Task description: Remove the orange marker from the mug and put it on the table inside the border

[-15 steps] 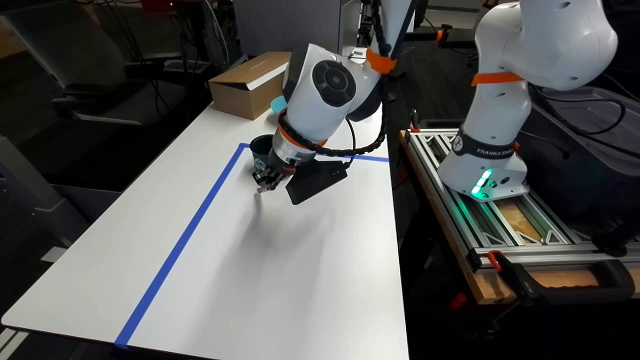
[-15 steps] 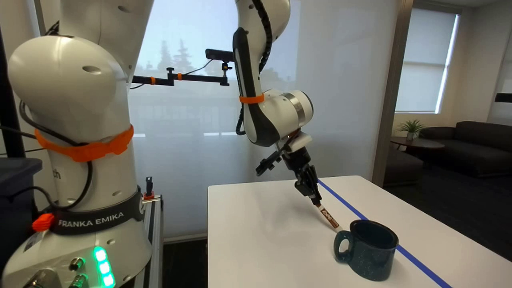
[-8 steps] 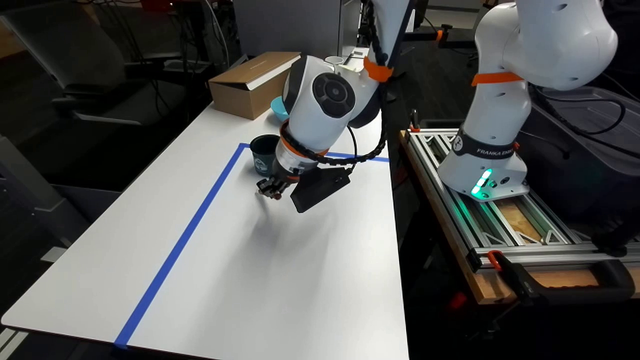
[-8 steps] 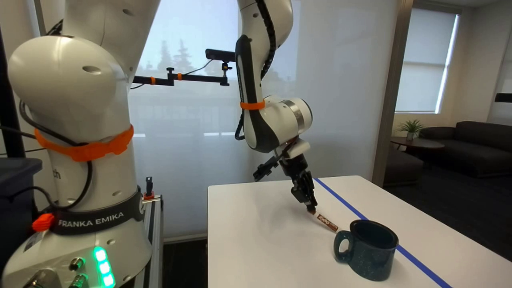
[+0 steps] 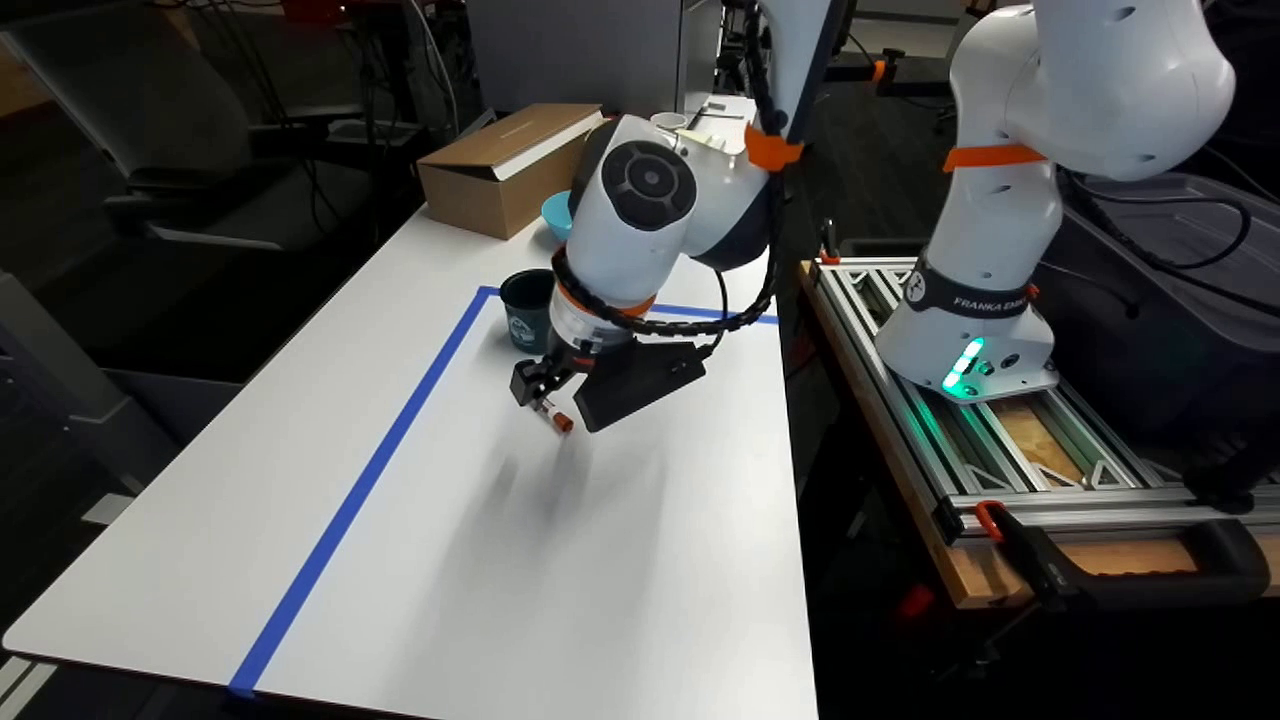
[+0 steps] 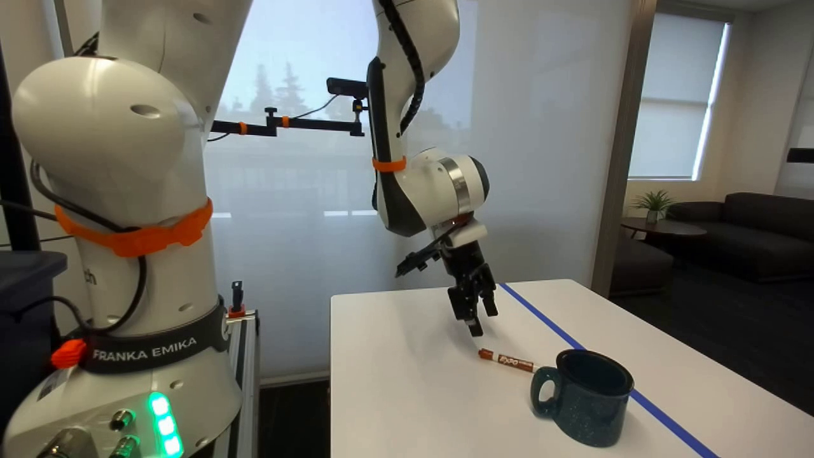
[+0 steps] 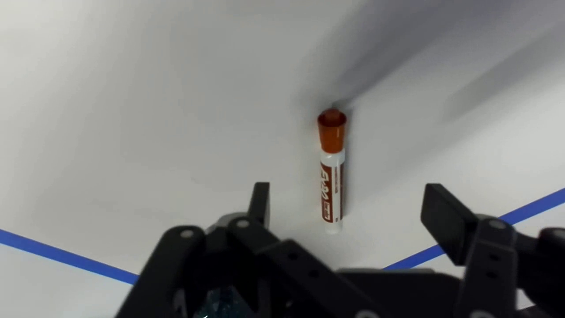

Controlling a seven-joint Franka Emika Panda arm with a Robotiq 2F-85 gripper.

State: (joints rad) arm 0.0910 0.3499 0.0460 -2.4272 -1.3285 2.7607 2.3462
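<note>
The orange marker [image 7: 332,176], white-bodied with a brown label and an orange-brown cap, lies on the white table [image 5: 600,600] inside the blue tape border [image 5: 370,480]. In an exterior view the marker [image 6: 509,360] has its tail end close to the handle of the dark teal mug [image 6: 591,394]; whether they touch I cannot tell. The mug stands upright near the tape. My gripper [image 7: 346,198] is open, its fingers wide apart to either side of the marker's lower half in the wrist view. In an exterior view the gripper [image 6: 483,321] hangs above the table, clear of the marker.
A cardboard box [image 5: 500,180] and a light blue bowl [image 5: 557,212] stand beyond the border at the table's far end. The robot's base [image 5: 965,330] is mounted beside the table's long edge. An office chair [image 5: 200,150] is on the opposite side.
My gripper has let go of the marker. The marker has gone from slanting in the grip to lying flat on the table. The fingers have spread and the gripper has drawn slightly away. The mug has not moved.
</note>
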